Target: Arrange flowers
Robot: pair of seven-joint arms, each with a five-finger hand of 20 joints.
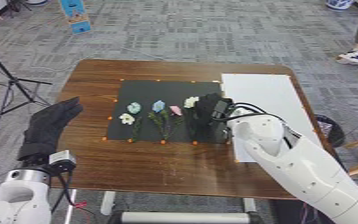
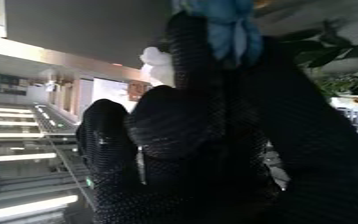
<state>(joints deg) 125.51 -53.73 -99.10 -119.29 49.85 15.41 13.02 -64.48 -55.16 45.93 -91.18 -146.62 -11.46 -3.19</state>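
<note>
- Right hand (image 1: 207, 111) seems to pinch a blue flower (image 2: 224, 32): set it gently on the mat (image 1: 168, 87), stem parallel, beside the nearest white flower (image 1: 191, 102).
- Left hand (image 1: 47, 124) lies open.

The right hand (image 1: 207, 111) hides part of the black mat (image 1: 153, 88); the wrist view's top edge cuts off a blue flower (image 2: 232, 37).
</note>
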